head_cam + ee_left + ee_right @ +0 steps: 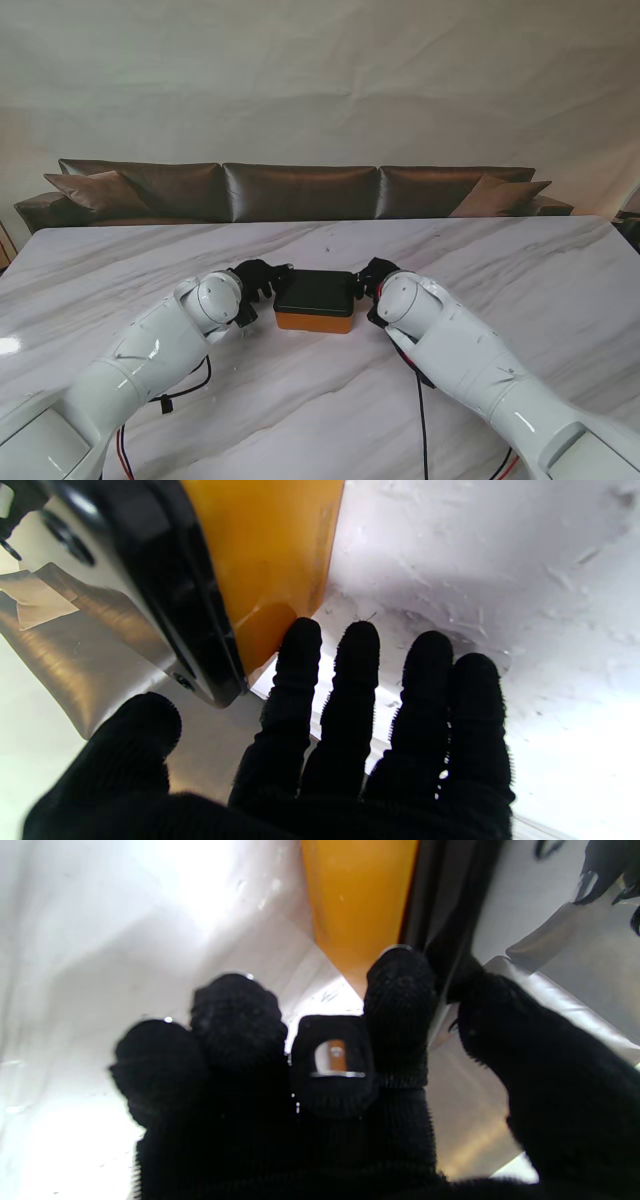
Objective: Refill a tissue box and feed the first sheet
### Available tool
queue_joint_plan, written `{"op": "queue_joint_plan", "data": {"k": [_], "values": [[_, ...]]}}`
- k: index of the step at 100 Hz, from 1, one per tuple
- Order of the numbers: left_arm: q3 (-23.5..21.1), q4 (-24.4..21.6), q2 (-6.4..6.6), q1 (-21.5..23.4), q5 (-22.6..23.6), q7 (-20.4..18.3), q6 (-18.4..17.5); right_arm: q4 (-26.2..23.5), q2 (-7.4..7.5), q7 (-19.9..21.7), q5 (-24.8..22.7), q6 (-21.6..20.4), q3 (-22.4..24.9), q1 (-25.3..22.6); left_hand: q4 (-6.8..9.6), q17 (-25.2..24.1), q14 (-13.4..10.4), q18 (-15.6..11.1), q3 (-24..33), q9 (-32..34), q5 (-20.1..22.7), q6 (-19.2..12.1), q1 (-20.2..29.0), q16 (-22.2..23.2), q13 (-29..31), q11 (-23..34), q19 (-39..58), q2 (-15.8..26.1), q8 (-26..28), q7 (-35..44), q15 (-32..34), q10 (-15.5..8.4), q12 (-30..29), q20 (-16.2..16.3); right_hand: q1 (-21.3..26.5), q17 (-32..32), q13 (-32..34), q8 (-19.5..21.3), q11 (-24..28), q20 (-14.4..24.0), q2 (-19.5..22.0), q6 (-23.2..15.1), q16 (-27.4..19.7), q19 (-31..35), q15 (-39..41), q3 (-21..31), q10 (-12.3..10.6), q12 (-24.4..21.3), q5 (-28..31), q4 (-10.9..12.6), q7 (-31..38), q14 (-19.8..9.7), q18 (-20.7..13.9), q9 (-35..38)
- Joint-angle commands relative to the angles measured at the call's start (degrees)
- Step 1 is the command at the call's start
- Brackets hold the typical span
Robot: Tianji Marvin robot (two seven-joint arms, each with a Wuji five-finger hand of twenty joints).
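Observation:
The tissue box (314, 321) has orange walls and a black lid (318, 291). It sits mid-table, lid on, between my two hands. My left hand (258, 280) is at its left end, open. In the left wrist view the fingers (300, 645) are spread, the index tip touches the orange wall (265, 545), and the thumb stays off the lid (165, 580). My right hand (368, 280) is at the right end. There the index fingertip (400, 975) and thumb press on either side of the lid's edge (445, 905), beside the orange wall (355, 900). No tissues show.
The white marble table (520, 270) runs wide on both sides of the box. A brown sofa (300, 190) stands beyond its far edge. Cables (180, 390) hang under both forearms near me.

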Motion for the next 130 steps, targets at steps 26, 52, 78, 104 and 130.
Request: {"op": "queue_joint_plan", "data": {"k": [26, 52, 78, 104, 130], "values": [[2.32, -0.97, -0.15, -0.39, 2.12, -1.25, 0.6, 3.92, -1.62, 0.53, 0.2, -1.42, -2.06, 1.46, -1.72, 2.89, -3.13, -4.24, 8.72, 4.07, -0.06, -8.8, 7.21, 5.56, 4.85, 9.07, 17.74, -5.49, 11.56, 10.53, 7.5, -5.32, 7.79, 1.65, 2.9, 1.59, 1.91, -0.11, 3.95, 0.26, -2.88, -2.07, 1.16, 3.87, 4.07, 3.81, -4.09, 1.26, 0.07, 0.7, 1.91, -1.09, -1.1, 3.86], [4.42, 0.26, -0.6, -1.33, 3.95, -0.66, 0.54, 6.26, -2.44, -0.23, -0.15, -2.23, -3.37, 2.03, -4.31, 4.8, -6.6, -5.74, 15.66, 4.39, -3.65, -12.92, 11.67, 9.84, 6.14, 16.63, 19.54, -12.41, 22.17, 18.82, 12.39, -9.1, 15.91, 1.57, 3.82, 2.54, 1.97, -1.92, 7.59, 0.42, -8.5, 0.53, 1.9, 4.27, 5.9, 7.39, -2.57, 0.58, 3.0, 2.78, 3.5, -2.14, -1.37, 4.04], [5.32, -1.4, -0.06, -0.86, 5.41, -0.6, 1.66, 7.84, -2.74, -0.08, -0.62, -2.98, -4.4, 2.46, -3.47, 5.76, -7.99, -6.67, 17.45, 4.2, -4.8, -13.92, 12.21, 10.67, 6.67, 17.93, 20.42, -15.25, 24.31, 20.31, 13.62, -10.51, 17.58, 1.57, 4.51, 3.33, 2.03, -3.76, 10.35, 0.42, -13.21, 3.02, 2.51, 4.46, 7.38, 10.91, -1.12, -0.59, 4.93, 2.96, 4.8, -3.03, -1.4, 4.12], [5.62, -0.35, -0.47, -0.88, 5.45, -0.17, 1.56, 10.14, -3.4, -0.57, -0.93, -3.41, -5.19, 2.98, -3.78, 5.66, -8.17, -6.74, 17.91, 3.95, -5.12, -14.11, 12.38, 10.83, 6.45, 18.05, 20.45, -15.49, 24.38, 20.64, 13.59, -10.5, 17.88, 1.45, 4.6, 3.99, 2.06, -4.48, 13.1, 0.54, -15.69, 5.55, 3.25, 4.79, 9.16, 14.53, 0.1, -1.32, 5.4, 2.84, 7.29, -3.81, -1.3, 4.14], [6.04, 1.13, -0.98, -1.26, 5.23, -0.01, 0.77, 14.61, -5.01, -1.19, -0.54, -4.83, -6.44, 4.42, -4.0, 5.5, -8.28, -6.88, 18.03, 3.82, -5.26, -14.36, 12.32, 10.88, 6.29, 18.0, 20.36, -15.52, 24.34, 20.7, 13.46, -10.61, 17.98, 1.35, 4.56, 4.17, 2.12, -4.74, 15.38, 0.52, -16.2, 7.78, 3.8, 4.82, 10.47, 16.57, 0.74, -1.49, 5.82, 3.26, 9.0, -4.8, -1.15, 4.14]]}}
